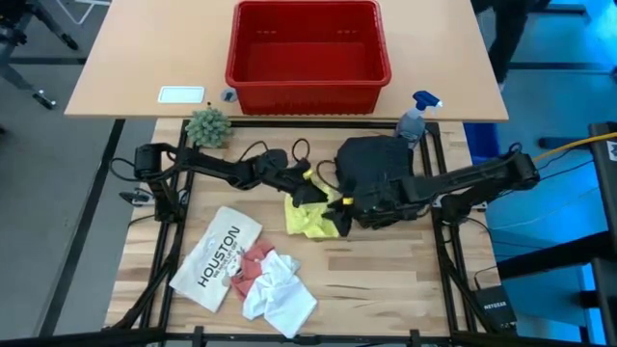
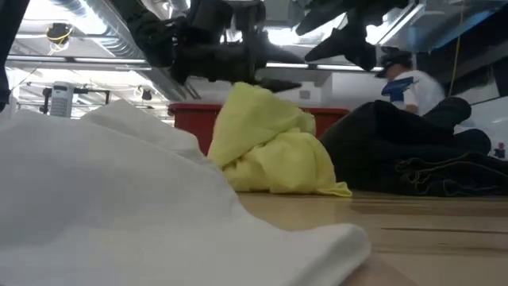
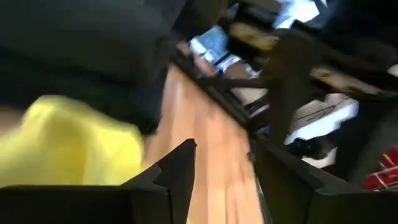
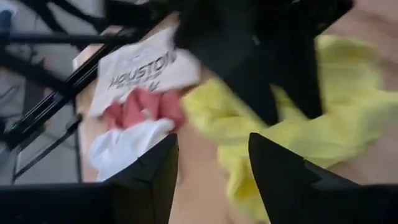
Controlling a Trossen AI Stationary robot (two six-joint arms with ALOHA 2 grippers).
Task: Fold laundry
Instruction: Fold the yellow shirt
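— Near the frame's centre, what are you doing?
— I am hovering my left gripper [image 1: 310, 190] and right gripper [image 1: 349, 204], both parted and empty, over the crumpled yellow T-shirt [image 1: 313, 218]; next I am needing its edges.

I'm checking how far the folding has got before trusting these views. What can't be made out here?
- Yellow T-shirt: high view, both arms cover its top, so its fold state is unclear.
- Pink cloth: absent from the low view, behind the white cloth filling the foreground.
- Black trousers: left wrist view, blurred and cut by the edge.
- Left tool, right tool: open, but blurred.
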